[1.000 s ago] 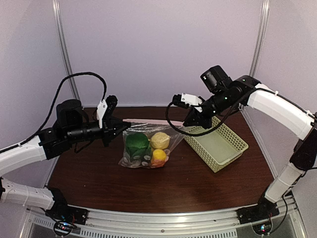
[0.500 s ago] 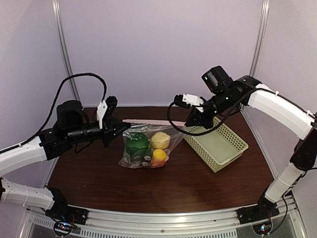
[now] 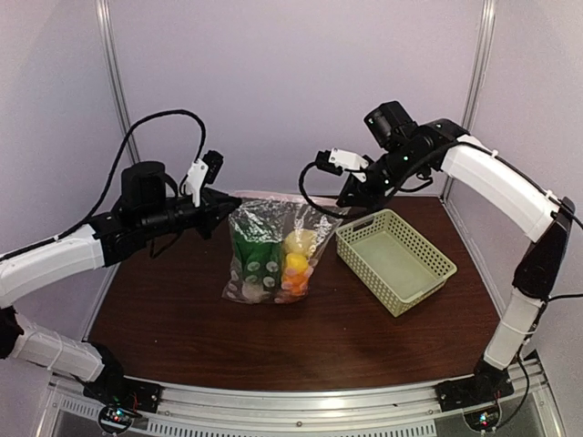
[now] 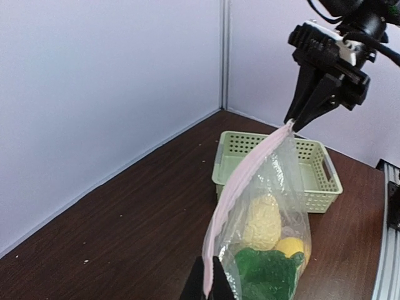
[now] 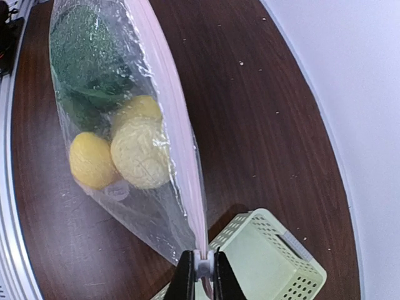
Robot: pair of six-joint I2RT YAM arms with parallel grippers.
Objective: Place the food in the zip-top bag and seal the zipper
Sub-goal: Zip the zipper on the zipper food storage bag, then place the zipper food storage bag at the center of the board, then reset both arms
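Here the left gripper (image 4: 209, 282) was clamped shut on one end of the zipper (image 4: 240, 184). The right gripper (image 5: 203, 275) was pinched closed on the far end, at the white slider tab (image 5: 201, 265). Between both grippers the zip-top bag (image 3: 266, 250) hung stretched, down toward the table (image 3: 346, 337). Inside it, below the grippers, were the green leafy vegetable (image 5: 81, 56), the potato (image 5: 140, 153) and a lemon (image 5: 90, 159). The basket (image 3: 396, 259) stood under the right gripper.

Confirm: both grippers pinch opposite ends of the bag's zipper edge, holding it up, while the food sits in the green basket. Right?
No. The food sits inside the zip-top bag, not in the green basket, as the top external view shows. The left gripper and right gripper do pinch its zipper ends.
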